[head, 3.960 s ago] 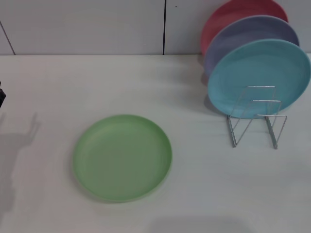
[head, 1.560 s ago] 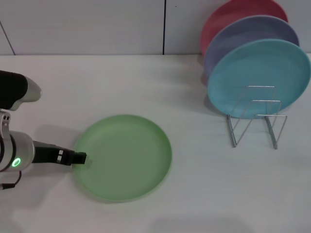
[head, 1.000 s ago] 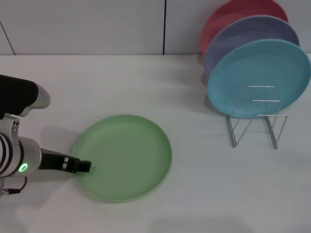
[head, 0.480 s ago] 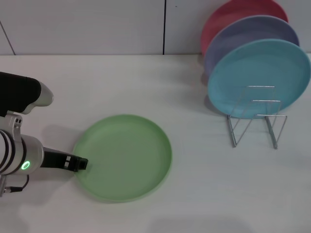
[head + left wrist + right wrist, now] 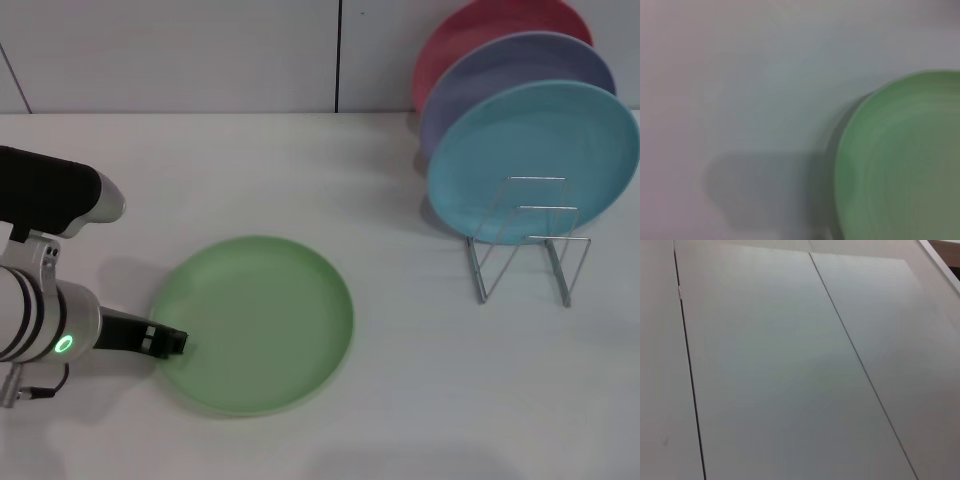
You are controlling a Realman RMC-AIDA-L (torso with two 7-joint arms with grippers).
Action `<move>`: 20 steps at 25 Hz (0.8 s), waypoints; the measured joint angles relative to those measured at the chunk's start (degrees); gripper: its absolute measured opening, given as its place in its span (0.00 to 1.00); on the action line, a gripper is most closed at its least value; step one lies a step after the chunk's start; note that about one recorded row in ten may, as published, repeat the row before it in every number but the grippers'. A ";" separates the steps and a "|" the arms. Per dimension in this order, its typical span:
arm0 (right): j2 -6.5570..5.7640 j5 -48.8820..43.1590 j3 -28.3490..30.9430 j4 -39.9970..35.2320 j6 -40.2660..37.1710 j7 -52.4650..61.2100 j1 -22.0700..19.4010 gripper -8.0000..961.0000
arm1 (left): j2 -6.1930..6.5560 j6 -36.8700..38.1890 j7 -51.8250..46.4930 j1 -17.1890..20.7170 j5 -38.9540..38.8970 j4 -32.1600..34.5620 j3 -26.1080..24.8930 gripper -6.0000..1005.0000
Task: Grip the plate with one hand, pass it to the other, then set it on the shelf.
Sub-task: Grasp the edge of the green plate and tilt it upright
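Note:
The light green plate (image 5: 260, 320) lies flat on the white table, left of centre in the head view. My left gripper (image 5: 170, 343), black on a silver-white arm with a green glowing ring, reaches in from the left and its tip is at the plate's left rim. The left wrist view shows that rim of the plate (image 5: 905, 160) close up, with a shadow on the table beside it. The silver wire shelf (image 5: 525, 250) stands at the right. My right gripper is out of view; its wrist view shows only wall panels.
A turquoise plate (image 5: 535, 160) stands upright in the shelf, with a lavender plate (image 5: 510, 70) and a red plate (image 5: 480, 30) behind it. The shelf's front loops hold nothing. White table (image 5: 400, 400) stretches between the green plate and the shelf.
My left arm came in from the left and reached the green plate's left rim. In the last second its tip only shifted slightly along that rim. The plate has not moved.

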 joint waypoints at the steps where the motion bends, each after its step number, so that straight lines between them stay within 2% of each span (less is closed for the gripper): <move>1: 0.00 0.00 0.05 0.00 0.02 0.00 -0.05 0.86 | 0.00 -0.05 -0.08 -0.05 0.02 -0.14 0.03 0.50; 5: 0.00 0.00 0.09 -0.03 0.04 0.00 -0.09 0.86 | 0.05 -0.15 -0.39 -0.24 0.04 -0.23 0.07 0.44; 8: 0.00 0.00 0.14 -0.26 0.04 0.00 -0.09 0.86 | 0.10 -0.36 -0.56 -0.47 0.05 -0.23 0.12 0.34; 20: 0.00 0.00 0.13 -0.76 0.33 0.00 -0.43 0.86 | 0.09 -1.02 -0.77 -1.13 0.05 -0.09 1.03 0.34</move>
